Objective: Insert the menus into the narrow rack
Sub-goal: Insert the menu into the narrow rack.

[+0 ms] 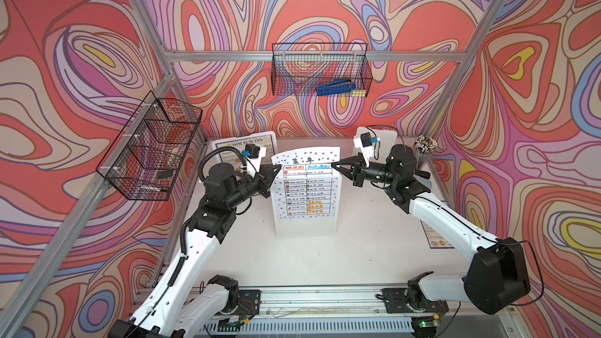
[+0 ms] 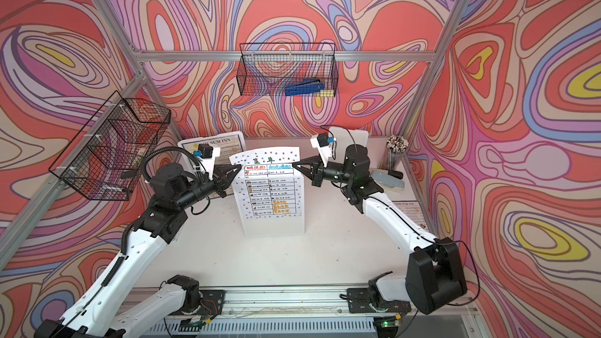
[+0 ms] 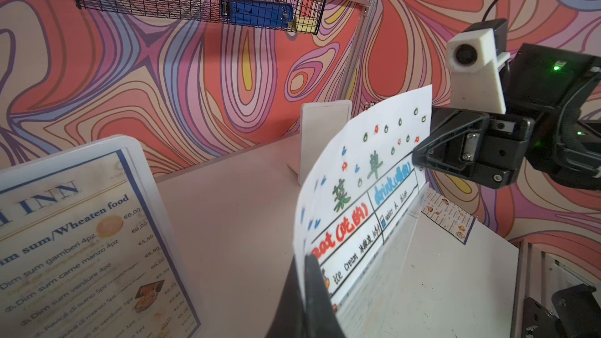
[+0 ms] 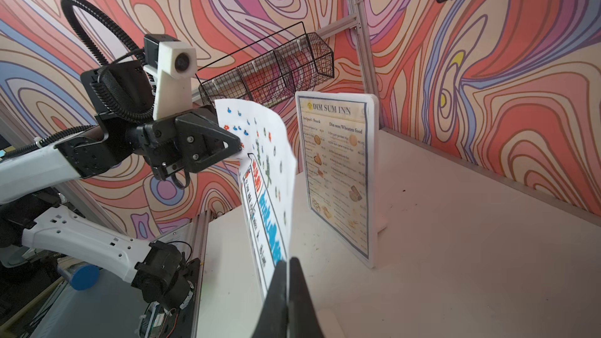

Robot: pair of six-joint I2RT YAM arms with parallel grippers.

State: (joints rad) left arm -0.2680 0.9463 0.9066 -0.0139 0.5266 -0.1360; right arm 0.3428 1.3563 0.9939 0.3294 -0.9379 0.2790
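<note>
Both the left gripper (image 1: 279, 168) and right gripper (image 1: 332, 166) clamp opposite side edges of the white menu (image 1: 305, 161), bracing the limp sheet upright at table (image 1: 357, 255) centre, its lower part inside the narrow rack (image 1: 305, 229); a second menu (image 1: 229, 145) stands at eleven o'clock.

The right arm (image 1: 448, 219) hides most of the small menu (image 1: 435, 241) — print unreadable. The left wrist view's edge cuts off the standing menu (image 3: 81, 238), its lettering readable.

White table (image 1: 357, 255) — clear rack (image 1: 305, 227), pencil cup (image 1: 423, 154), small menu (image 2: 411, 209) lying flat.
</note>
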